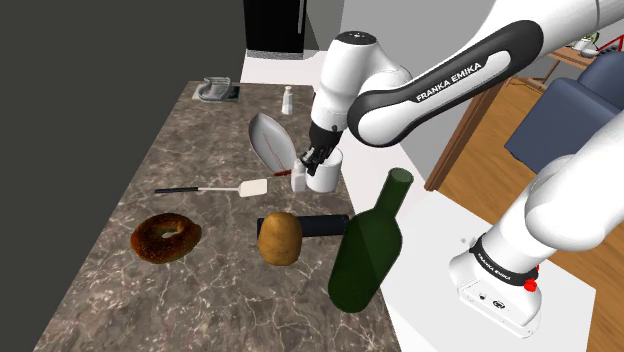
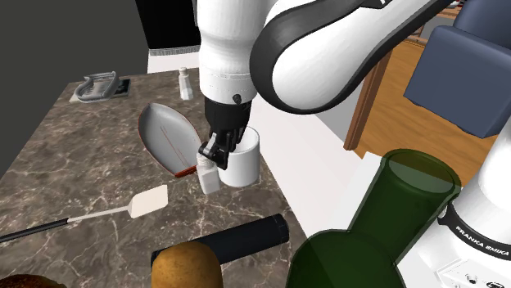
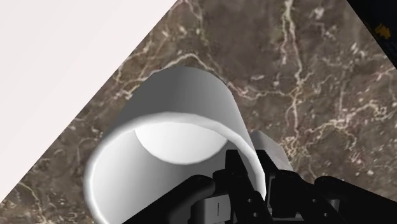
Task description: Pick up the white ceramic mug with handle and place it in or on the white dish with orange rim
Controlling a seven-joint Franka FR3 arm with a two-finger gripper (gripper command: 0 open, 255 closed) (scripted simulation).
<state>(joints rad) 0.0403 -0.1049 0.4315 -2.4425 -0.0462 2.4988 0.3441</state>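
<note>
White mug (image 1: 325, 180) is upright near the counter (image 1: 200, 290) edge, just beside the tilted dish with the orange rim (image 1: 268, 137). On the wrist cam I've got the jaws clamped on the mug's wall right by the handle, one finger inside the rim and one outside. Can't tell if its base is touching the marble.

I count one white mug (image 1: 325, 178), one orange-rimmed dish (image 1: 270, 140), one green bottle (image 1: 370, 250), one bagel (image 1: 165, 238), one potato (image 1: 280, 238), one spatula (image 1: 225, 188), one black cylinder (image 1: 325, 225) and two small white shakers (image 1: 287, 100).
</note>
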